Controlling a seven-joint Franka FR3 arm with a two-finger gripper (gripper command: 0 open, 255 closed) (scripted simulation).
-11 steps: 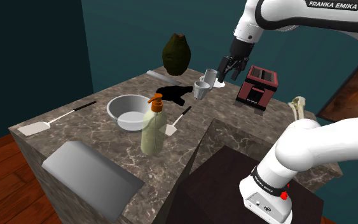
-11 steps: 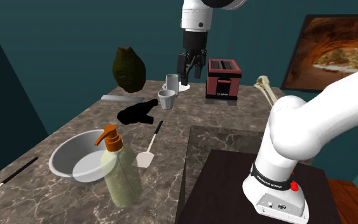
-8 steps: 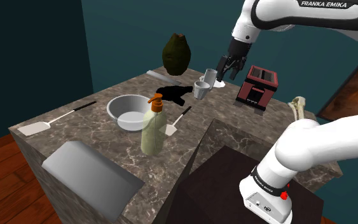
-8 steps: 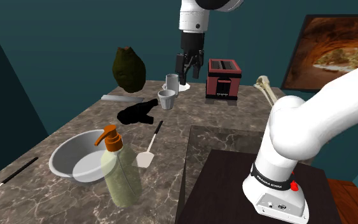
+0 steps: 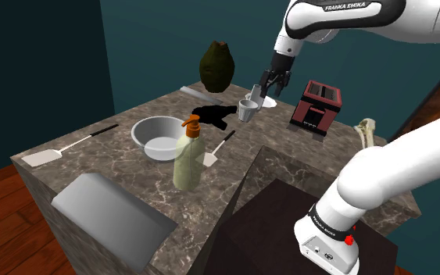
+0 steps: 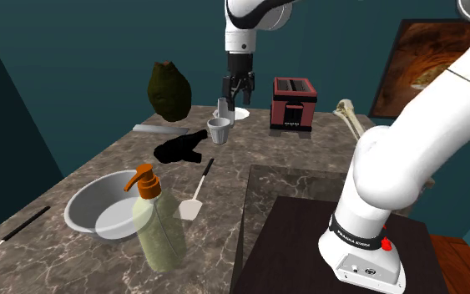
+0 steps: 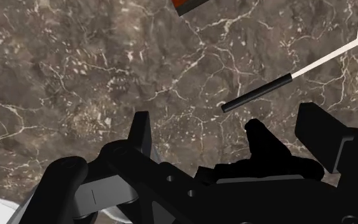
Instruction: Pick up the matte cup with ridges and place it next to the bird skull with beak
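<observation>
Here, in the shoulder view, the gripper hangs to the shoulder view's left of the red toaster. The pale ridged cup stands on the tabletop, farther left of the toaster. Second exterior view: the bird skull lies to that view's right of the toaster. Wrist view: jaws wide apart, empty.

The gripper is all black, over a countertop of brown marble veined in white. Near it the ridged cup is pale matte grey, the toaster dark red and black, and the bird skull cream. Well away from the gripper are a yellow-green soap bottle with an orange pump and a grey bowl.
</observation>
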